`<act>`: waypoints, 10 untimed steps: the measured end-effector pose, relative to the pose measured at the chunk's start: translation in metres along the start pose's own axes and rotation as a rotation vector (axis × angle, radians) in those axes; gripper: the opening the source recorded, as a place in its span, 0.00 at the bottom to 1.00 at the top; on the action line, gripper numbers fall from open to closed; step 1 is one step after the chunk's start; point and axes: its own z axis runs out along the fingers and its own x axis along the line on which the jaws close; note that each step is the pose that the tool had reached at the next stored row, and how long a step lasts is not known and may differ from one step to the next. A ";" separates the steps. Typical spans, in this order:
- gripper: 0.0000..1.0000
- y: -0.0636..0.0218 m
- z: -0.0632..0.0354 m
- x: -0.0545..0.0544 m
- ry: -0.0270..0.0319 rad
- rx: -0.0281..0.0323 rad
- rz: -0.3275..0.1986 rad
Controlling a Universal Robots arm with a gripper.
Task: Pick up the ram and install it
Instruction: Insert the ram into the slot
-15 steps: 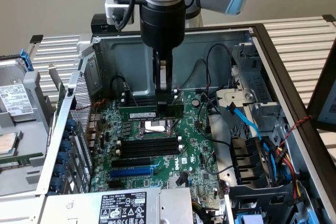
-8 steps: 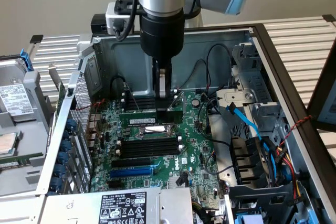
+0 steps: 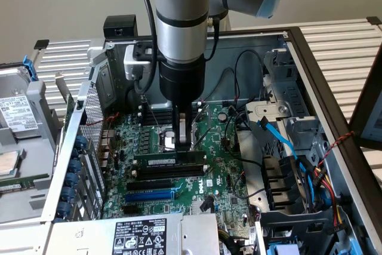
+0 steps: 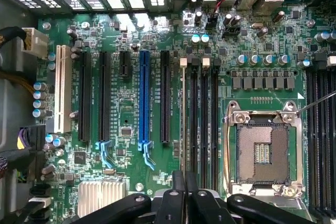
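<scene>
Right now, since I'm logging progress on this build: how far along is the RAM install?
Done: the ram is off its pickup spot and at the motherboard, standing on edge in line with the black memory slots. In hand: the end effector is closed on its top edge. Left: final seating. Whether the stick is pushed fully home and latched cannot be told.

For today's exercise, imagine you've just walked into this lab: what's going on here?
A robot arm reaches down into an open computer case. Its gripper is shut on the top edge of the ram, the green stick standing upright in a black slot on the motherboard. Whether the ram is fully clicked in cannot be told.
</scene>
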 end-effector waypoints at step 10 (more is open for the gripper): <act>0.12 0.0023 0.0041 -0.002 -0.0021 0.0000 -0.003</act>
